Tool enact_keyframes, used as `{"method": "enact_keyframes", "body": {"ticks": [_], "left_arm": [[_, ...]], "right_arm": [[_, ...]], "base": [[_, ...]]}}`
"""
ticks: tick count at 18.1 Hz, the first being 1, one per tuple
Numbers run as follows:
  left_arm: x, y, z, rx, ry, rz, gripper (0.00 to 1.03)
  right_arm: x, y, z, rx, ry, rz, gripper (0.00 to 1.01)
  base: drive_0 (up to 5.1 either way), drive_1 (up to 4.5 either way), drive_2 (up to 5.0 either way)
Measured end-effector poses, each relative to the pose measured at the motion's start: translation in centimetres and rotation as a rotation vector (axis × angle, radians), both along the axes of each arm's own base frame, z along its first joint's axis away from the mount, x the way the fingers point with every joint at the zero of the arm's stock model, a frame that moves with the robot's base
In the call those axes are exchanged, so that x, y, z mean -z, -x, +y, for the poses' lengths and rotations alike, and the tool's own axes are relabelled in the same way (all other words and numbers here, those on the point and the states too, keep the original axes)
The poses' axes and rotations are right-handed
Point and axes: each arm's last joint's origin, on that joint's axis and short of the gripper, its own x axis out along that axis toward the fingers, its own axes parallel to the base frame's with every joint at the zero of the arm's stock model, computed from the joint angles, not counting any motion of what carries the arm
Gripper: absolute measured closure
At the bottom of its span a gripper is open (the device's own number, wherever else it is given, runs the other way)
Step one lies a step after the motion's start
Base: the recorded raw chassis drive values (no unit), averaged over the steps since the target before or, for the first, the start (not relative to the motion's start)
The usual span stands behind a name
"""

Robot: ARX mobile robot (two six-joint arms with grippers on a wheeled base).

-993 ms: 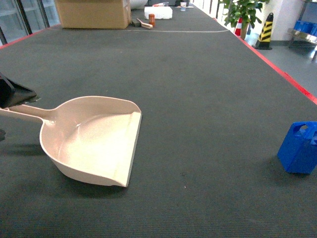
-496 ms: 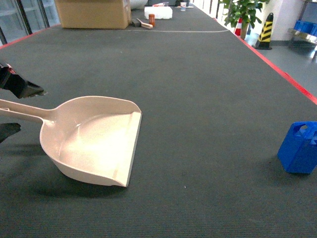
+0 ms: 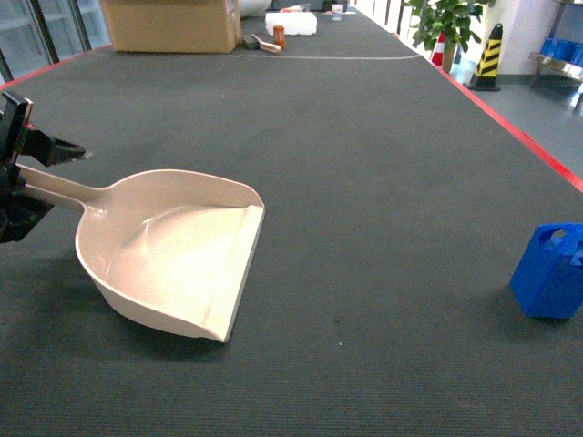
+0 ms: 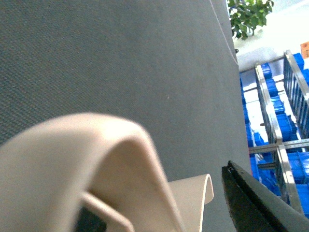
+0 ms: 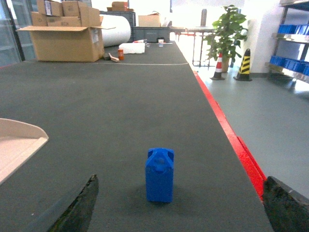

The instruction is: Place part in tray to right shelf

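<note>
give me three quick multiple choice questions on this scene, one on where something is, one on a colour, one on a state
1. Where is the part relative to the tray?
A. inside it
B. far to its right on the mat
C. on its handle

2. What colour is the part?
A. blue
B. red
C. green

3. What state is the right gripper in?
A. shut on the part
B. shut on the tray
C. open, holding nothing

Answers: 1 B, the head view shows bare mat between them. 2 A, bright blue in both views. 3 C, its fingers stand wide apart before the part.

One tray (image 3: pixel 173 250), one blue part (image 3: pixel 549 271), two claws (image 3: pixel 20 177) (image 5: pixel 178 205).
</note>
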Motion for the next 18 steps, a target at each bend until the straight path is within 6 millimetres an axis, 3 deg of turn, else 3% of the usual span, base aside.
{"method": "enact_keyframes", "body": {"ticks": [3,4,8,10,13,14,18], "left_arm": [[0.7,1.2,-1.4,0.044,0.062,-0.024,0.79],[0.4,1.8,-1.7,0.043,0.095,-0.037,0.84],[-2.6,5.3,-5.7,0.133,0.167,-0.114,0.85],[-4.8,8.2,-8.4,0.214,0.201,-0.171,0.85],[-6.5,12.3,-10.5,0.269,0.247,-0.231,0.85],[-6.3,13.1,-10.9,0.266,0.251,-0.235,0.86],[-5.9,13.3,-11.2,0.243,0.248,-0.206,0.86]], "right_arm": [[0.0,0.0,0.0,0.000,0.000,0.000,0.03],[0.0,0.0,0.0,0.000,0.000,0.000,0.03],[0.0,0.0,0.0,0.000,0.000,0.000,0.03],[0.0,0.0,0.0,0.000,0.000,0.000,0.03],[0.0,0.0,0.0,0.000,0.000,0.000,0.03],[0.0,0.0,0.0,0.000,0.000,0.000,0.03],[0.0,0.0,0.0,0.000,0.000,0.000,0.03]], "base": [[0.0,0.00,0.0],[0.0,0.00,0.0],[0.0,0.00,0.0],[0.0,0.00,0.0],[0.0,0.00,0.0],[0.0,0.00,0.0],[0.0,0.00,0.0]]}}
